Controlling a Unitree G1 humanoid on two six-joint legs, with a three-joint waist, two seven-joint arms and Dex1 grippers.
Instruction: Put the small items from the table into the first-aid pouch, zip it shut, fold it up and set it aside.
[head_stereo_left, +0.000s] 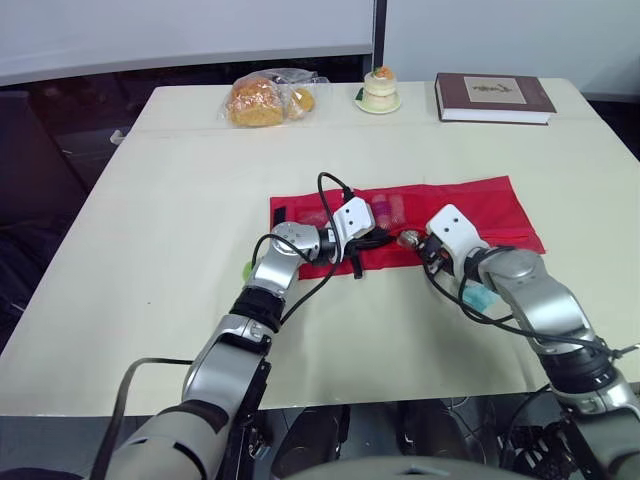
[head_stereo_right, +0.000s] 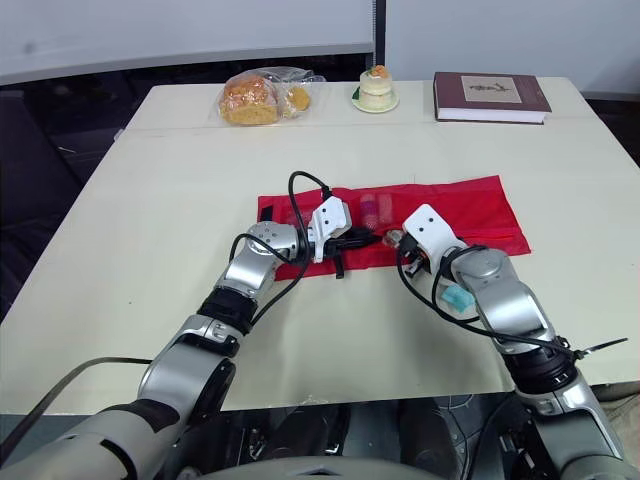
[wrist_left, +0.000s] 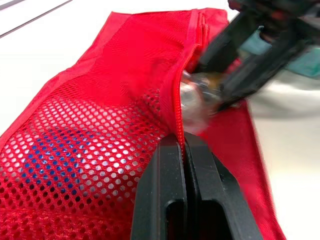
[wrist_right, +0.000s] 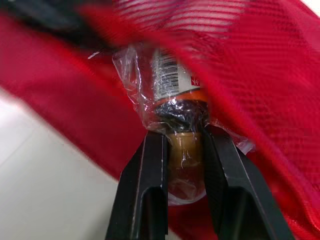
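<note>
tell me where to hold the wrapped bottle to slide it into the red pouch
By its brown end, as the right gripper does now, coming from the robot's side. The wrapped bottle points its labelled end toward the red pouch, so that end stays free.

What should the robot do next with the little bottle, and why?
Probably ease the right gripper forward to slip the small plastic-wrapped brown bottle into the red mesh pouch. Its jaws hold the bottle right at the opening, and the left gripper pinches the pouch's edge by the zip.
</note>
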